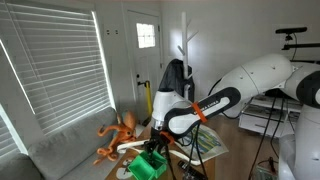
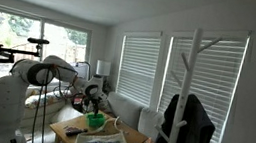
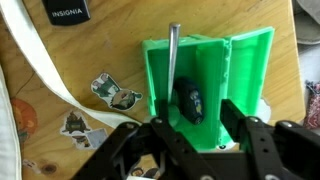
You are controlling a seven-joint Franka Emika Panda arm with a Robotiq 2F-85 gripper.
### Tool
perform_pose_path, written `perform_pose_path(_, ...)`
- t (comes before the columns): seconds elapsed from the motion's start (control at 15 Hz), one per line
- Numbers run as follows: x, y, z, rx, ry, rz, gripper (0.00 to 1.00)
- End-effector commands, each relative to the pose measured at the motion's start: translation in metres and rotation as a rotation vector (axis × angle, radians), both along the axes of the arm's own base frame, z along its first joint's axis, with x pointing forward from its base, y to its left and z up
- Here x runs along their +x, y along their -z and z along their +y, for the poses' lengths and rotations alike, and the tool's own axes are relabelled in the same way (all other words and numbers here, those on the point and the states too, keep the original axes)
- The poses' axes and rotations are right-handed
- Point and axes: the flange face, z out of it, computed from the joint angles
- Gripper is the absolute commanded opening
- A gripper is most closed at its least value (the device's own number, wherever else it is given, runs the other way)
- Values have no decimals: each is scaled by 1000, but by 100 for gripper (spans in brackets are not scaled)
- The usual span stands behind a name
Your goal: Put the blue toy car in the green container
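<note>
The green container (image 3: 245, 60) stands on the wooden table, right under the wrist camera. The dark blue toy car (image 3: 190, 100) lies inside it. My gripper (image 3: 192, 128) is open just above the container, one finger on each side of the car and neither touching it. In both exterior views the gripper (image 1: 158, 148) (image 2: 92, 108) hovers over the green container (image 1: 150, 166) (image 2: 96, 123) at the table's edge.
A thin grey rod (image 3: 173, 55) stands in the container. Stickers (image 3: 113, 93), a white strap (image 3: 45, 65) and a black Insignia item (image 3: 66, 10) lie on the table. An orange octopus toy (image 1: 118, 135) sits on the sofa nearby. A coat rack (image 2: 188, 90) stands close.
</note>
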Motion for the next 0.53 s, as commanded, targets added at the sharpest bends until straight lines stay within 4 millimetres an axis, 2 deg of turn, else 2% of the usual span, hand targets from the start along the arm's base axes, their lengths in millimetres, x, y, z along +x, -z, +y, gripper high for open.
perform_pose_path(0.0, -6, -21, 8, 3, 19, -38, 88)
perform_pose_path(0.07, -11, -30, 11, 10, 8, -80, 96)
perform_pose_path(0.13, -18, -43, 15, 17, -18, -148, 99)
perform_pose_path(0.33, -44, -81, 36, 13, -141, -283, 100)
perform_pose_path(0.4, -16, -62, 28, 30, -81, -215, 100)
perform_pose_path(0.47, -22, -71, 33, 30, -94, -231, 100)
